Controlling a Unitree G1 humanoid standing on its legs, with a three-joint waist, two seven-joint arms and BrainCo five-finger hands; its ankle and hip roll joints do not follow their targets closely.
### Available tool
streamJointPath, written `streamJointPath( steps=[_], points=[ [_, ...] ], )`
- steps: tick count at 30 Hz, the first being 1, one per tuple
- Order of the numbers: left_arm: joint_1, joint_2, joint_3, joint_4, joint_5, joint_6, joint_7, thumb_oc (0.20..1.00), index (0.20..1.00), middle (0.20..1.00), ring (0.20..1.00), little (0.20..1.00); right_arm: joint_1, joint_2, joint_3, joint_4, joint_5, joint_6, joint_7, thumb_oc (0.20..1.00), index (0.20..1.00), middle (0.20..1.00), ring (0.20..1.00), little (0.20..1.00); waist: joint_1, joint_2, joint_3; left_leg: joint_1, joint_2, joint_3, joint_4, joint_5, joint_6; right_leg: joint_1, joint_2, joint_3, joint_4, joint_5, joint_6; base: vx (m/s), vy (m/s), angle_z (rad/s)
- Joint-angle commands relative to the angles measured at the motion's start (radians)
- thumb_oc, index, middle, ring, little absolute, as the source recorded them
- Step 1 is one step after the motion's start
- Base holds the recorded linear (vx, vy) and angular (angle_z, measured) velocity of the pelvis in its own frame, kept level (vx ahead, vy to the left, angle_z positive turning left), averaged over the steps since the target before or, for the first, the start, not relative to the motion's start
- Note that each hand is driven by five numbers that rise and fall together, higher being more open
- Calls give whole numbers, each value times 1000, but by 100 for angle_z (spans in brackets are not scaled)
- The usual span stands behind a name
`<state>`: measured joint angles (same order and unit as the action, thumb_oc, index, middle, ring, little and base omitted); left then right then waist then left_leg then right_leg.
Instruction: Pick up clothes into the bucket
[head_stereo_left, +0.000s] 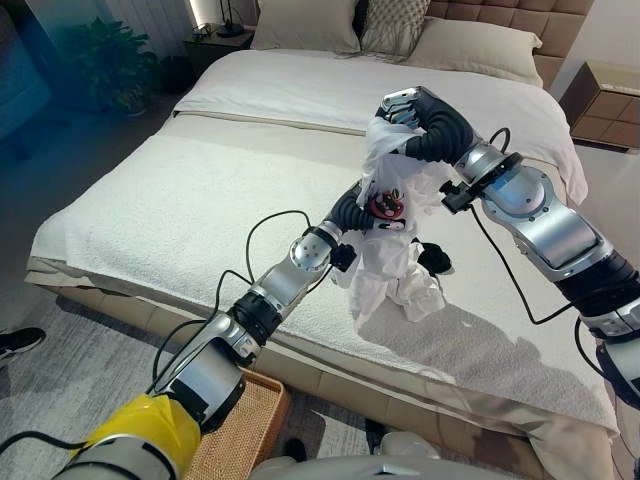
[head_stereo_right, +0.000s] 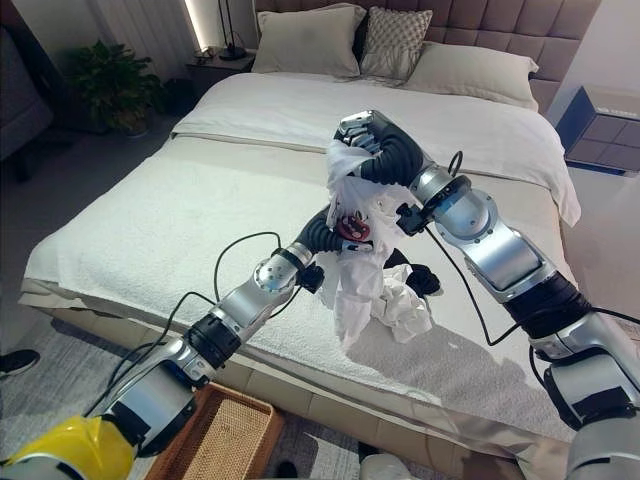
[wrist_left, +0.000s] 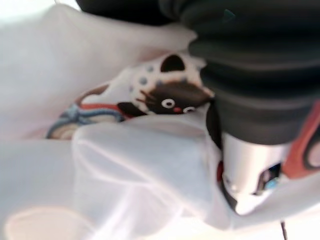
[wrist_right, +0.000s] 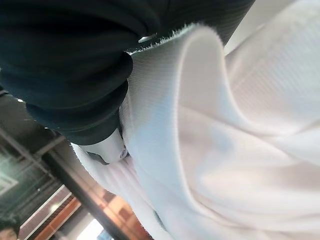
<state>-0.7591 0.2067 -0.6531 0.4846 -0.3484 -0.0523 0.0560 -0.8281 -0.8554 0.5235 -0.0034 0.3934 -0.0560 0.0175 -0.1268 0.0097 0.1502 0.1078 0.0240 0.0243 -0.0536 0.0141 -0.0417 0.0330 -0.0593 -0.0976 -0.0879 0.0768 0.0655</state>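
A white garment (head_stereo_left: 385, 255) with a printed patch (wrist_left: 160, 100) hangs above the bed (head_stereo_left: 200, 200), its lower end beside a separate white cloth bunched on the cover. My right hand (head_stereo_left: 405, 108) is shut on its top end, held highest. My left hand (head_stereo_left: 352, 212) reaches in from below and is open at the cloth's middle, by the patch. In the left wrist view the cloth (wrist_left: 140, 165) wraps a silver finger (wrist_left: 245, 185). White fabric (wrist_right: 225, 140) presses against my right hand's dark cover (wrist_right: 70, 65). The woven wicker bucket (head_stereo_left: 240, 425) stands on the floor at the bed's near edge, under my left arm.
A small dark item (head_stereo_left: 435, 258) lies on the bed beside the garment's lower end. Pillows (head_stereo_left: 305, 25) line the headboard. A nightstand (head_stereo_left: 605, 100) stands at the far right, a plant (head_stereo_left: 110, 60) at the far left. A person's shoe (head_stereo_left: 15, 342) shows on the floor at left.
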Motion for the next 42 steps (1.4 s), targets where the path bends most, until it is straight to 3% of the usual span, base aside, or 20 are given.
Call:
streamJointPath(
  steps=[1, 2, 3, 6, 13, 21, 22, 23, 24, 28, 29, 32, 33, 36, 42],
  points=[
    [-64, -17, -88, 33, -178, -7, -83, 624, 624, 624, 624, 624, -144, 30, -30, -94, 92, -108, -14, 200, 200, 200, 200, 200, -11, -69, -51, -99, -28, -18, 161, -88, -5, 0, -98, -25, 145, -99, 80, 33, 0, -3],
    [-59, -12, -96, 26, -219, -5, -93, 529, 529, 529, 529, 529, -145, 32, -27, -87, 92, -106, -15, 200, 200, 200, 200, 200, -12, -68, -52, -97, -28, -17, 160, -87, -6, 2, -98, -25, 145, -99, 80, 31, 3, -2],
    [-47, -6, -101, 17, -280, 2, -105, 200, 200, 200, 200, 200, -144, 32, -25, -70, 92, -104, -20, 200, 200, 200, 200, 200, -13, -67, -54, -94, -28, -17, 158, -87, -7, 4, -98, -26, 143, -100, 79, 0, 0, 0],
    [-18, 13, -104, 3, -329, 12, -116, 200, 200, 200, 200, 200, -127, 33, -34, -44, 85, -101, -32, 200, 200, 200, 200, 200, -13, -67, -56, -90, -27, -17, 153, -87, -9, 8, -97, -26, 142, -101, 79, 0, 0, 0],
    [35, 51, -69, -9, -301, 5, -106, 200, 200, 200, 200, 200, -37, 39, -109, 8, 29, -91, -63, 200, 200, 200, 200, 200, -5, -66, -56, -83, -27, -24, 149, -88, -10, 17, -97, -35, 138, -104, 78, 0, 0, 0],
    [106, 165, 42, -120, -169, -26, -65, 200, 200, 200, 200, 200, 96, 46, -251, 69, -54, -77, -105, 200, 200, 200, 200, 200, 17, -67, -48, -87, -27, -31, 158, -93, -8, 21, -99, -48, 145, -111, 75, 0, -2, 0],
    [119, 189, 61, -146, -157, -32, -63, 200, 200, 200, 200, 200, 117, 45, -270, 76, -62, -75, -107, 485, 485, 485, 485, 485, 20, -68, -48, -87, -27, -32, 158, -94, -8, 21, -99, -48, 146, -113, 75, 0, 0, 0],
    [119, 189, 61, -146, -157, -31, -63, 200, 200, 200, 200, 200, 118, 45, -270, 76, -62, -75, -107, 878, 878, 878, 878, 878, 20, -68, -48, -87, -27, -32, 158, -94, -8, 21, -99, -48, 146, -113, 75, 2, -13, 3],
    [167, 249, 113, -212, -143, -44, -63, 200, 200, 200, 200, 200, 170, 44, -316, 101, -76, -68, -112, 1000, 1000, 1000, 1000, 1000, 30, -66, -46, -89, -28, -35, 161, -96, -7, 23, -99, -51, 149, -116, 75, 0, 0, 0],
    [258, 303, 189, -293, -163, -53, -64, 200, 200, 200, 200, 200, 247, 64, -377, 142, -85, -63, -119, 1000, 1000, 1000, 1000, 1000, 40, -66, -44, -89, -30, -38, 165, -98, -7, 27, -102, -54, 149, -118, 74, 0, -3, 5],
    [336, 332, 270, -341, -199, -65, -56, 200, 200, 200, 200, 200, 308, 99, -415, 187, -93, -57, -135, 1000, 1000, 1000, 1000, 1000, 51, -65, -39, -91, -31, -42, 167, -98, -8, 29, -102, -58, 148, -119, 73, -5, -13, 8],
    [425, 356, 341, -394, -219, -67, -62, 200, 200, 200, 200, 200, 374, 136, -451, 209, -111, -48, -142, 1000, 1000, 1000, 1000, 1000, 58, -65, -38, -91, -31, -44, 167, -99, -8, 32, -103, -61, 147, -121, 71, -2, -7, 3],
    [505, 371, 412, -434, -244, -73, -69, 200, 200, 200, 200, 200, 424, 167, -483, 228, -128, -40, -144, 1000, 1000, 1000, 1000, 1000, 64, -63, -36, -91, -32, -44, 166, -99, -7, 32, -104, -63, 146, -122, 70, 4, -9, 4],
    [624, 358, 530, -473, -315, -83, -89, 200, 200, 200, 200, 200, 496, 220, -525, 272, -145, -34, -145, 1000, 1000, 1000, 1000, 1000, 77, -59, -31, -92, -33, -50, 165, -100, -7, 33, -105, -68, 143, -124, 68, 0, 0, 0],
    [799, 301, 706, -553, -319, -113, -90, 200, 200, 200, 200, 200, 603, 307, -582, 310, -204, -35, -148, 1000, 1000, 1000, 1000, 1000, 96, -52, -8, -114, -42, -62, 177, -101, -4, 17, -109, -73, 159, -130, 65, -20, 6, 5]
  ],
)
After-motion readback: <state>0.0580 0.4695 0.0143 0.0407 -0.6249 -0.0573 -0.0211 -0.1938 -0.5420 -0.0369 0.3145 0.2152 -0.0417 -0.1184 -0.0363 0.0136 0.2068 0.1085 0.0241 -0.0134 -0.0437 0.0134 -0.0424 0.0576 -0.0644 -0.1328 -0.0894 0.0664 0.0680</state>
